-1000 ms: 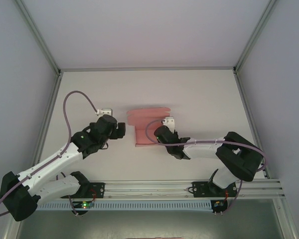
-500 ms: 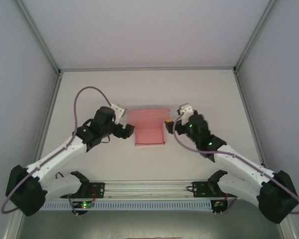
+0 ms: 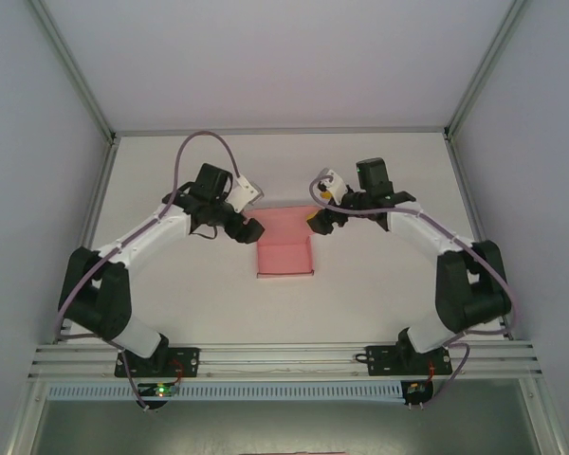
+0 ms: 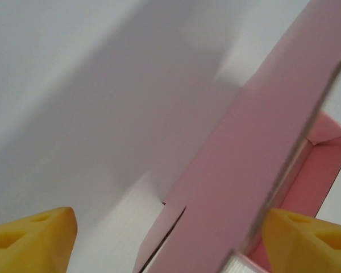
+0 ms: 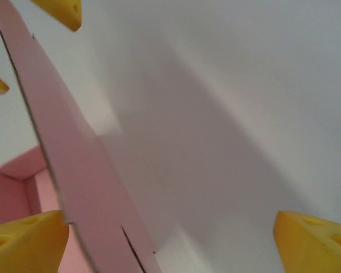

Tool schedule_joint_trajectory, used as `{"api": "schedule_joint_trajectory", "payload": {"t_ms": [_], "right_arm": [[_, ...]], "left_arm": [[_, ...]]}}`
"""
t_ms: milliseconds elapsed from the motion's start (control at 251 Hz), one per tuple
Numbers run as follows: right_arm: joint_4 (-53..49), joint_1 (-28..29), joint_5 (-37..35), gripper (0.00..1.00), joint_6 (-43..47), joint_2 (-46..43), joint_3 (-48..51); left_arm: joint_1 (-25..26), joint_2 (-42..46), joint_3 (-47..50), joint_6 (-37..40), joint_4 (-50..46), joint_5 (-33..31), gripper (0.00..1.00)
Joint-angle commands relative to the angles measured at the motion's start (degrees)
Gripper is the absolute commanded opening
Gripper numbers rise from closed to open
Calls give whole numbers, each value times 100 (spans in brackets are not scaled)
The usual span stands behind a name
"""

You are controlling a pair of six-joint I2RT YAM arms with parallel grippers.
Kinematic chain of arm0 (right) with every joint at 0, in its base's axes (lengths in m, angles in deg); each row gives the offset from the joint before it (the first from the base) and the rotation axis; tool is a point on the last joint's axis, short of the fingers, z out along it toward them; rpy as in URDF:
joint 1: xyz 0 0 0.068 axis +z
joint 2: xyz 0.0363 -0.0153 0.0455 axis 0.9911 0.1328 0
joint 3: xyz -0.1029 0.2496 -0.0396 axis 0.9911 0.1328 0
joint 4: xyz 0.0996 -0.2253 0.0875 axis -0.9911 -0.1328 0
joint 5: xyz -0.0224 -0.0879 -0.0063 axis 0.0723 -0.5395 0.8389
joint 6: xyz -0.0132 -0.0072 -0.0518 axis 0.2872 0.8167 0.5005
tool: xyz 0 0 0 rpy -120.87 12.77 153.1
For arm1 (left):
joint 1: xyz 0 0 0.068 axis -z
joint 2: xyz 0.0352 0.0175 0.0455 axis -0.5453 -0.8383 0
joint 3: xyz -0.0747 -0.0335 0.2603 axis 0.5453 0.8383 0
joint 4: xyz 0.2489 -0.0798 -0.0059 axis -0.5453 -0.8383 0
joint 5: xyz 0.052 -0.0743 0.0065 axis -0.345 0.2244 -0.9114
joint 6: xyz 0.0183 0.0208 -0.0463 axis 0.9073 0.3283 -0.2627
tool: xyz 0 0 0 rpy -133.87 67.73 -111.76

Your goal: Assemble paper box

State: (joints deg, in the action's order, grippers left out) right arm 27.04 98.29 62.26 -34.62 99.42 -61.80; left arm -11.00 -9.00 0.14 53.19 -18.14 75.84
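Jaws on both arms stand wide apart, clamped on nothing, and each pair straddles one end of the box's upright rear flap (image 4: 244, 170). The surface (image 3: 379, 303) carries the paper box (image 3: 284, 254), whose open tray lies between the 2 pairs and a little to their base side. The left arm (image 3: 142, 242) reaches in from one side and the right arm (image 3: 436, 237) from the other, neither clearly nearer. The flap's long axis runs straight from the left jaws to the right jaws, so the coming fold likely depends on both pairs pushing it the same way, down over the tray. Inside the left jaws the flap passes just beside one fingertip (image 4: 307, 239) and well apart from the other (image 4: 31, 236). Inside the right jaws it leans near one fingertip (image 5: 23, 239), with the opposite fingertip (image 5: 312, 242) well apart.
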Motion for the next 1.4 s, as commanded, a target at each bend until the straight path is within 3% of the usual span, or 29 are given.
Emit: {"api": "schedule_joint_trajectory", "payload": {"t_ms": [0, 88, 327, 427, 535, 642, 814, 950, 1057, 1221, 1397], "right_arm": [[-637, 16, 715, 82, 422, 265, -435], [-722, 73, 858, 73, 486, 328, -457], [-857, 87, 633, 23, 414, 350, -463], [-957, 135, 606, 7, 440, 313, -473], [-799, 243, 61, 0, 112, 185, -366], [-300, 495, -945, 0, -511, -148, -15], [1071, 978, -2806, 0, -2316, -934, 927], [2109, 1730, -4833, 0, -3508, -1299, 1522], [3142, 2128, -5877, 0, -4462, -1393, 2012], [4068, 2700, -7489, 0, -5336, -1169, 2127], [5023, 3110, -7982, 0, -5922, -612, 2116]], "left_arm": [[-11, -264, -462, 531, -684, 272, 75], [-7, -524, -758, 695, -1009, 357, 62], [7, -854, -1066, 741, -1266, 377, 23], [76, -821, -1075, 684, -1301, 167, 10], [276, -752, -1084, 452, -1263, -442, 2], [454, -695, -1044, -34, -1035, -1316, 0], [746, -638, -1157, -1649, -753, -2855, 0], [1109, -570, -1146, -2790, -561, -3460, 0], [1355, -451, -975, -3656, -235, -4079, 0], [1589, -343, -639, -4465, 273, -4148, 0], [1661, -164, -212, -5451, 808, -4565, 0]]}}
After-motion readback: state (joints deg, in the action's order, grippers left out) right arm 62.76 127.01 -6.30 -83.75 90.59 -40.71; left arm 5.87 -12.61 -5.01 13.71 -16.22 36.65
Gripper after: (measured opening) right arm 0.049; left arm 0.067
